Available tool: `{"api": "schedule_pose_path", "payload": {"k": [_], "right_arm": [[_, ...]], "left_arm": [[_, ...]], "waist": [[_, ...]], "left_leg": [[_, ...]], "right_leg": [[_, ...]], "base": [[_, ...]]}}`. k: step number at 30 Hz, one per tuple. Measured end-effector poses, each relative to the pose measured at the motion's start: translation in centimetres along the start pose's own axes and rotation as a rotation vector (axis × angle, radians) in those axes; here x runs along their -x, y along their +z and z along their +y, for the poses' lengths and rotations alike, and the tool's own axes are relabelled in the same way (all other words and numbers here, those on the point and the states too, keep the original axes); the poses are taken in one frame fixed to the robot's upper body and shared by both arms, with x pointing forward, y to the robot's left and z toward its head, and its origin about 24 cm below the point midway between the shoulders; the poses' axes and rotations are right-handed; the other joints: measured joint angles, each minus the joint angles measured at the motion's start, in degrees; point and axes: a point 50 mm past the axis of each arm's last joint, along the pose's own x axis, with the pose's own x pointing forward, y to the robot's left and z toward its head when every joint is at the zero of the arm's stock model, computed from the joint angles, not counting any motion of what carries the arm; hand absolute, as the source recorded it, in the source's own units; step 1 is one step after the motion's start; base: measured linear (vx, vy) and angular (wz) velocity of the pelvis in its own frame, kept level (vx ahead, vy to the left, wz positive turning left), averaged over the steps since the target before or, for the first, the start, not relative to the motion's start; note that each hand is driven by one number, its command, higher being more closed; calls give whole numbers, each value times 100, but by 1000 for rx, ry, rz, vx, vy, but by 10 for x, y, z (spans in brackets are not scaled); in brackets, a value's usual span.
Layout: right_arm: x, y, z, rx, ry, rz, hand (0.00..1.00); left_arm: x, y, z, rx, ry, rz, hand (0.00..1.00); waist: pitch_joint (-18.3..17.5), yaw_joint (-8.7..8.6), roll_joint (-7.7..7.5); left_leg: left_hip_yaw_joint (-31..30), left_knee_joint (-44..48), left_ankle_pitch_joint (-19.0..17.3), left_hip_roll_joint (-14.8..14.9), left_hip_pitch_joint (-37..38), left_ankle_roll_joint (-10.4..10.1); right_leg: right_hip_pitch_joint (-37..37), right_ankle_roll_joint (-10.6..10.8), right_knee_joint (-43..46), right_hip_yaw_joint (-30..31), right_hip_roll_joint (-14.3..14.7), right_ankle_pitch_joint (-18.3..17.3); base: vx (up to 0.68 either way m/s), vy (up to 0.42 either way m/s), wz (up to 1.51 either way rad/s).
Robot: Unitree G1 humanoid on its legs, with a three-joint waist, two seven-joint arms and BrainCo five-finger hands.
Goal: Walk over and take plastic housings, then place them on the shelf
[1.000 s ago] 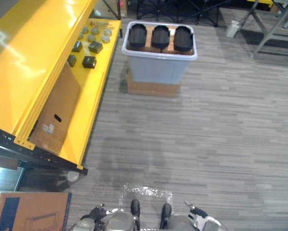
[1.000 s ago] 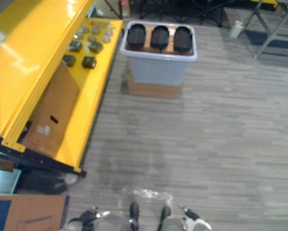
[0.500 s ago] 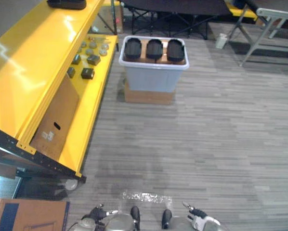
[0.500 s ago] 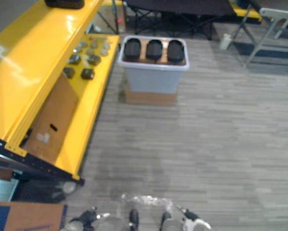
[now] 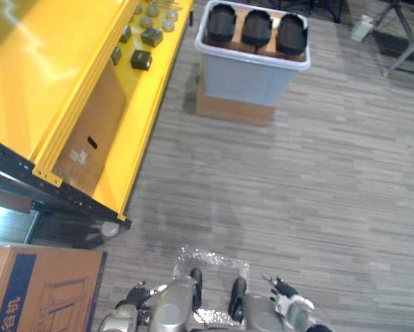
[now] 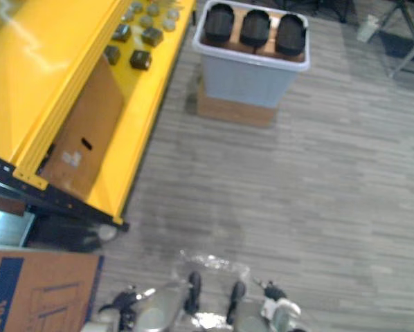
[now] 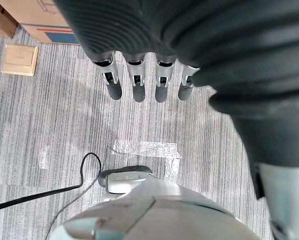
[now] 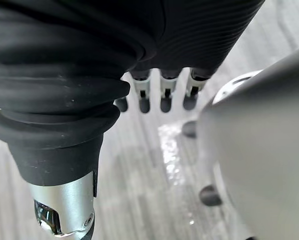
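Three black plastic housings are laid flat, side by side, inside a grey bin, presumably so that each can be lifted out singly from above. The bin is raised on a cardboard base, which likely brings its rim nearer to hand height. The yellow shelf is set just beside the bin, on the robot's left of it, so a short carry is judged to be enough once a housing is taken. Small dark and grey parts are laid on the shelf's lower level near the bin, and a cardboard sheet is leaned within the shelf farther from the bin. The approach is judged not yet finished: a broad stretch of floor is seen between the bin and the hands. The left hand and the right hand are hung low, well apart from the bin, with fingers held straight and relaxed. Nothing is grasped by either.
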Motion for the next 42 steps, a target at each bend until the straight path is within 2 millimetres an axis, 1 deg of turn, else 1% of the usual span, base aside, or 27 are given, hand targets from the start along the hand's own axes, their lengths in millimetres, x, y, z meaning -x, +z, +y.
{"api": "schedule_pose_path", "payload": {"k": [4, 10, 12, 13, 15, 16, 19, 20, 21, 22, 24, 25, 26, 27, 28, 29, 30, 31, 32, 33, 36, 37, 38, 39, 40, 41, 42], "right_arm": [[0, -1, 7, 25, 31, 0, 0], [2, -11, 3, 16, 28, 44, 0], [3, -13, -2, -33, 10, 47, 0], [4, -10, -4, -64, -6, 19, 0], [7, -16, -10, -105, -19, 37, 0], [11, -32, -16, -147, -28, 88, 0], [17, -46, -30, -250, -52, 127, 0], [18, -48, -31, -275, -53, 132, 0], [19, -49, -32, -285, -56, 136, 0], [19, -49, -31, -281, -51, 140, 0], [20, -54, -33, -293, -46, 158, 0], [21, -54, -37, -304, -60, 161, 0], [23, -55, -44, -297, -85, 164, 0], [25, -57, -50, -293, -116, 170, 0], [26, -56, -53, -290, -127, 169, 0], [27, -55, -59, -292, -156, 167, 0], [27, -54, -63, -291, -176, 160, 0], [28, -55, -64, -287, -187, 156, 0], [28, -53, -65, -272, -192, 140, 0], [27, -49, -64, -250, -189, 113, 0], [20, -35, -50, -150, -137, 52, 0], [15, -25, -36, -100, -87, 19, 0], [13, -19, -30, -84, -68, 1, 0], [12, -11, -24, -59, -45, -43, 0], [12, -6, -22, -56, -39, -64, 0], [11, 0, -20, -45, -29, -93, 0], [9, 6, -9, -32, 5, -104, 0]], "left_arm": [[0, 2, 0, 27, 2, -18, 0], [2, -4, 1, 75, 5, -25, 0], [2, -7, 1, 86, 10, -18, 0], [2, -8, 2, 91, 17, -13, 0], [3, -12, 4, 95, 24, -3, 0], [3, -13, 5, 105, 30, 0, 0], [3, -12, 6, 131, 36, -3, 0], [2, -10, 6, 148, 38, -8, 0], [1, -3, 5, 157, 35, -26, 0], [1, 0, 4, 165, 34, -37, 0], [2, 7, -1, 216, 21, -68, 0], [2, 9, -11, 235, 2, -69, 0], [3, 8, -28, 265, -24, -55, 0], [5, 4, -42, 295, -38, -33, 0], [6, 3, -51, 333, -53, -24, 0], [8, 4, -60, 370, -64, -19, 0], [8, 3, -59, 420, -46, -6, 0], [7, 0, -57, 445, -33, 6, 0], [7, -3, -54, 466, -15, 20, 0], [8, -9, -50, 500, 3, 34, 0], [8, -11, -38, 574, 45, 27, 0], [9, -15, -29, 597, 72, 16, 0], [9, -17, -25, 610, 80, 14, 0], [11, -18, -14, 628, 106, -18, 0], [12, -22, -11, 618, 112, -20, 0], [15, -34, -8, 576, 120, -7, 0], [17, -47, -2, 546, 135, 28, 0]], "waist": [[53, 49, -36], [43, 57, -60], [36, 54, -70], [44, 33, -51], [19, 13, -56], [-83, 15, -100], [-250, -9, -38], [-271, -7, -17], [-311, -49, -6], [-314, -56, -8], [-409, -117, -24], [-471, -168, 80], [-671, -259, 256], [-887, -337, 325], [-897, -351, 399], [-929, -394, 532], [-934, -450, 637], [-916, -460, 640], [-913, -455, 698], [-901, -454, 727], [-865, -337, 659], [-776, -222, 515], [-720, -184, 423], [-639, -60, 285], [-637, -17, 282], [-655, 75, 317], [-638, 90, 128]], "left_leg": [[92, 192, -160, 128, -3, -25], [179, 446, -355, 293, 15, -36], [271, 641, -605, 370, 72, 76], [334, 768, -735, 481, 162, 116], [366, 818, -856, 588, 401, 38], [363, 820, -918, 680, 511, 3], [202, 873, -1058, 946, 589, -176], [156, 881, -1132, 1050, 639, -295], [59, 890, -1221, 1118, 685, -420], [39, 892, -1267, 1127, 737, -468], [-49, 940, -1485, 1126, 887, -612], [-140, 938, -1580, 1177, 964, -678], [-242, 822, -1647, 1265, 1029, -781], [-259, 828, -1614, 1263, 1090, -825], [-247, 1050, -1534, 1296, 1027, -808], [-245, 1768, -1262, 1409, 796, -903], [-246, 2474, -770, 1536, 598, -1055], [-258, 2815, -423, 1591, 468, -1135], [-262, 3308, -243, 1681, 301, -1183], [-225, 3677, -282, 1712, 65, -1134], [2, 3222, -361, 1611, -545, -989], [128, 2380, -384, 1456, -783, -902], [165, 1987, -357, 1371, -814, -897], [272, 1152, -109, 1274, -841, -907], [287, 717, 148, 1251, -792, -909], [396, 227, 1028, 1305, -721, -787], [553, 457, 812, 1215, -621, -672]], "right_leg": [[-36, -37, 128, 119, 90, -48], [-39, -52, 312, 191, 192, -168], [-238, -63, 913, 286, 181, -312], [-576, -115, 1761, 288, 141, -285], [-824, -130, 2304, 250, 92, -351], [-832, -94, 2071, 233, 103, -403], [-846, 68, 957, 249, 243, -284], [-895, 150, 578, 250, 277, -188], [-1000, 139, 330, 247, 272, 69], [-1027, 147, 305, 251, 267, 148], [-1046, 40, 321, 285, 190, 476], [-1064, -106, 626, 251, 210, 583], [-1210, -207, 1116, 167, 213, 187], [-1312, -257, 1478, 65, 160, -248], [-1312, -308, 1638, 41, 148, -384], [-1256, -441, 1888, -42, 130, -579], [-1018, -509, 1917, -79, 168, -745], [-867, -543, 1850, -93, 197, -798], [-604, -585, 1692, -101, 235, -834], [-247, -589, 1394, -105, 276, -837], [265, -576, 816, -87, 244, -829], [540, -501, 549, -42, 110, -854], [685, -437, 460, -24, 30, -876], [927, -280, 406, -4, -140, -971], [1017, -227, 408, 7, -174, -1032], [1208, -16, 482, 105, -209, -1237], [1343, 10, 529, 262, -367, -1308]], "base": [[-37, 6, -18], [2, -19, -11], [41, -8, -34], [38, -11, -37], [129, -59, -23], [187, -103, -4], [271, -146, 10], [276, -180, 13], [270, -200, 16], [342, -286, 28], [290, -284, 27], [340, -325, 36], [444, -353, 47], [409, -241, 38], [448, -237, 27], [459, -231, 10], [444, -235, 6], [425, -187, 0], [388, -131, -3], [493, -114, -2], [319, 4, -7], [249, 80, -10], [318, 119, -12], [328, 131, -6], [335, 149, -18], [462, 235, -22], [403, 230, -22]]}}
